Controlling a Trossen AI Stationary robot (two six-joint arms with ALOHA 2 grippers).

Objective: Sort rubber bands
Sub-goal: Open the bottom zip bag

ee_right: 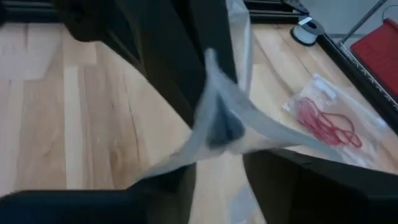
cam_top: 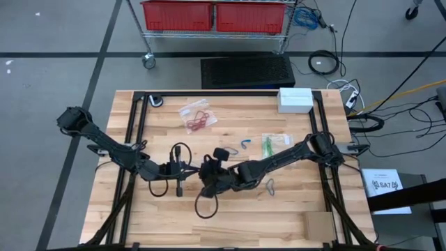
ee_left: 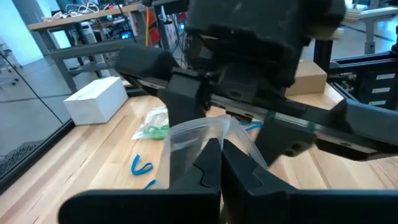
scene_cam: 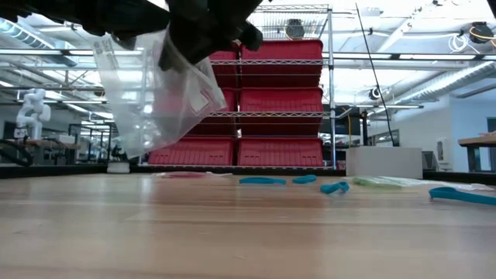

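Left gripper point(ee_left: 221, 163): I see it clamped on the clear bag point(scene_cam: 159, 93), mid-table, lifted.
Right gripper point(cam_top: 209, 178): at bag mouth; fingers, can't tell.
Bands: blue ones point(scene_cam: 262, 180) loose on table; red point(cam_top: 197, 122) bagged.
Risk: bag slips or collapses shut if right lets go.

Bright, even overhead light falls on the table point(cam_top: 230, 216), with soft shadows. Ceiling glare washes the low view. The right wrist view is motion-blurred.

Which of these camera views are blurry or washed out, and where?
Right wrist view: the clear plastic bag close to the lens is smeared and soft. Low view: ceiling lights bloom bright, and the near wooden table is out of focus. High view: even light, sharp.
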